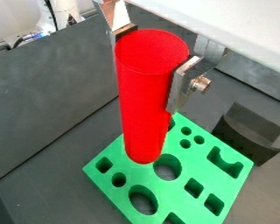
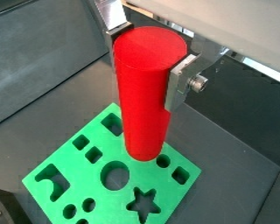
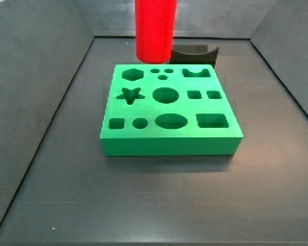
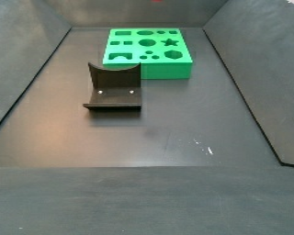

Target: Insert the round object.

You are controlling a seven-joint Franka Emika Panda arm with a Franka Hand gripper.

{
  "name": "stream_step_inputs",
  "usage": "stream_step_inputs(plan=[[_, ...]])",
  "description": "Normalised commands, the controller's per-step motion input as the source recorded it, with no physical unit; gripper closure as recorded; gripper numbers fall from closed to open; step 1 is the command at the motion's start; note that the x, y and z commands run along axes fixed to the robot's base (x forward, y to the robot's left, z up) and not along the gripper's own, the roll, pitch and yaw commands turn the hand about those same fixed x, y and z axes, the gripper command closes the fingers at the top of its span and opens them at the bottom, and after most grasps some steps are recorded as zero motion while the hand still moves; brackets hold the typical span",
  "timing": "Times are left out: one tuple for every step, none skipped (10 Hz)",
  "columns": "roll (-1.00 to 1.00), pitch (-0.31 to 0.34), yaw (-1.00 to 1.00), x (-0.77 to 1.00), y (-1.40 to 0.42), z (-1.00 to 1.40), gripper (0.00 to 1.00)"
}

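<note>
The peg [image 1: 147, 92] is gripped by the gripper [image 1: 150, 54] above the block [image 1: 166, 179]; insertion is not yet done.

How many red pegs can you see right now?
1. The red peg is held upright in the claw, above the green block. No other peg shows, though the block could hide one.

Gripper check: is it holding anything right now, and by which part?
Yes. The gripper holds the red cylinder peg upright, its silver fingers clamped on opposite sides of the peg's upper part, near the flat top. The lower end hangs free above the green block.
</note>
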Motion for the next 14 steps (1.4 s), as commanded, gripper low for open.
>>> stream_step_inputs(plan=[[0.00,-0.101,-0.07,0.28,0.07,-0.79,1.00],[-0.02,-0.114,-0.03,0.40,0.17,-0.89,1.00],[-0.09,-0.139,-0.10,0.32,0.18,-0.77,1.00],[-0.28,-0.157,-0.11,0.26,0.29,-0.51,1.00],[-0.41,-0.191,-0.12,0.08,0.36,-0.28,1.00],[-0.43,-0.200,-0.12,0.00,0.39,-0.24,1.00],[-0.24,-0.253,-0.12,-0.04,0.23,-0.43,1.00],[0.00,-0.117,-0.09,0.00,0.13,-0.37,1.00],[0.16,0.000,-0.06,0.00,0.13,-0.24,1.00],[0.12,0.000,-0.05,0.00,0.15,-0.20,1.00],[0.16,0.000,0.00,0.00,0.13,-0.17,1.00],[0.07,0.000,0.00,0.07,0.13,-0.20,1.00],[0.05,0.004,0.00,0.22,0.13,-0.24,1.00],[0.02,0.000,0.00,0.04,0.12,-0.21,1.00]])
